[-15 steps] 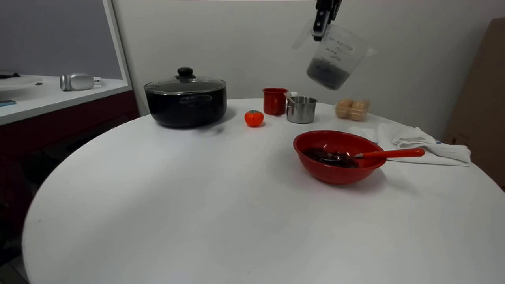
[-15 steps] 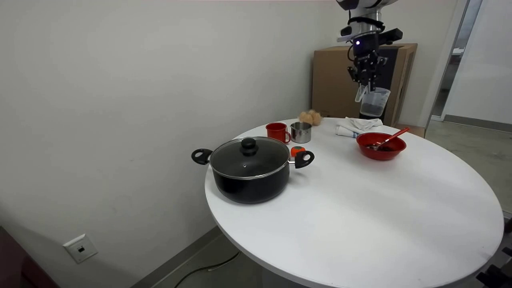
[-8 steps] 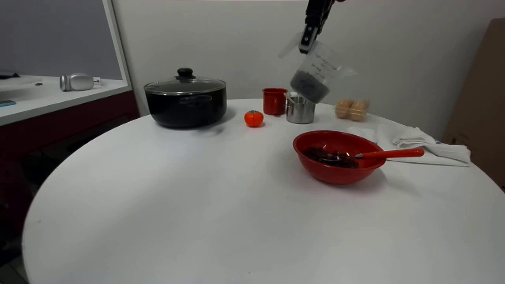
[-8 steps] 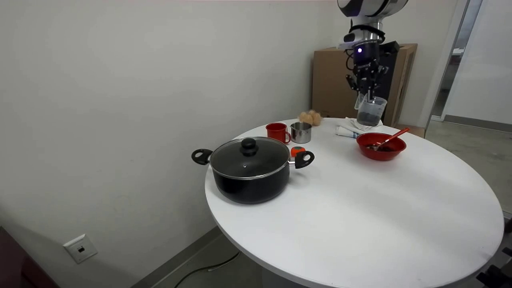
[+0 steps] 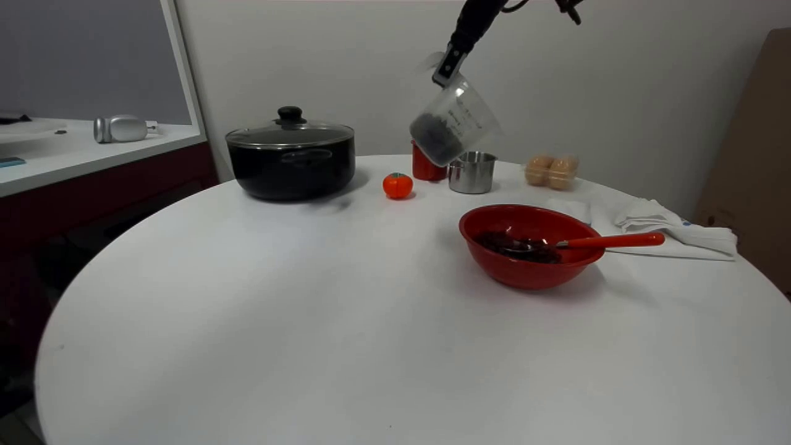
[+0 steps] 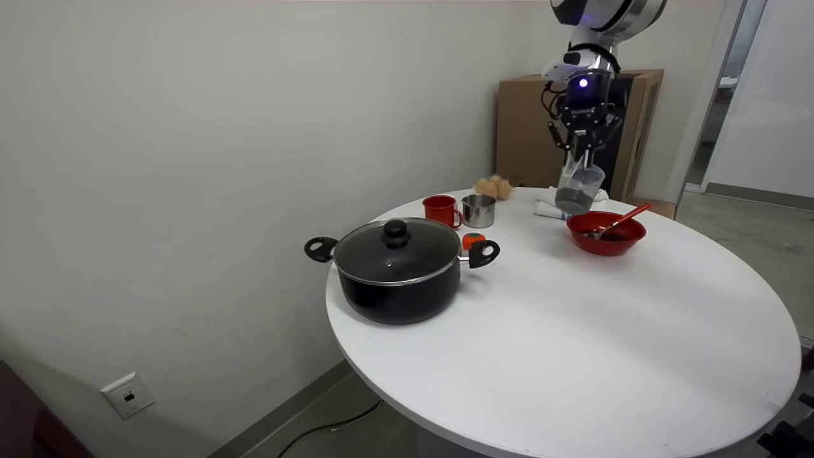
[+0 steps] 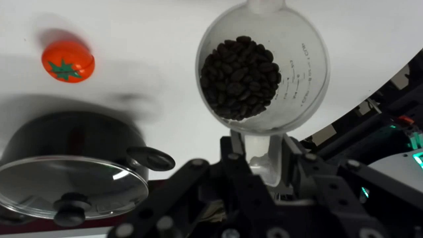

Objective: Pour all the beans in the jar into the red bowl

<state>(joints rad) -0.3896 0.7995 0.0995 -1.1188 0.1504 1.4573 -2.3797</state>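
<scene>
My gripper (image 7: pixel 263 145) is shut on the handle of the clear jar (image 7: pixel 297 109); its fingers (image 7: pixel 236 143) stand on both sides of the handle. The jar is in the air and tilted, also visible in both exterior views (image 5: pixel 473 117) (image 6: pixel 588 181). The dark beans (image 7: pixel 239 79) lie gathered at one side of the jar's bottom. In an exterior view the jar's mouth points up and right. The red bowl (image 5: pixel 531 275) stands on the table, lower and right of the jar there. It holds a dark mass (image 5: pixel 516 247) and a red-handled spoon (image 5: pixel 618 240).
A black lidded pot (image 6: pixel 397 299), a toy tomato (image 5: pixel 397 185), a red cup (image 6: pixel 439 207), a metal cup (image 5: pixel 471 176) and eggs (image 5: pixel 552 172) stand on the round white table (image 5: pixel 278 346). A white cloth (image 5: pixel 680 232) lies by the bowl. The jar partly covers the red cup in an exterior view.
The gripper has carried the jar left and downward in an exterior view, and the jar has tilted further. The beans remain in it. The bowl and other objects have not moved.
</scene>
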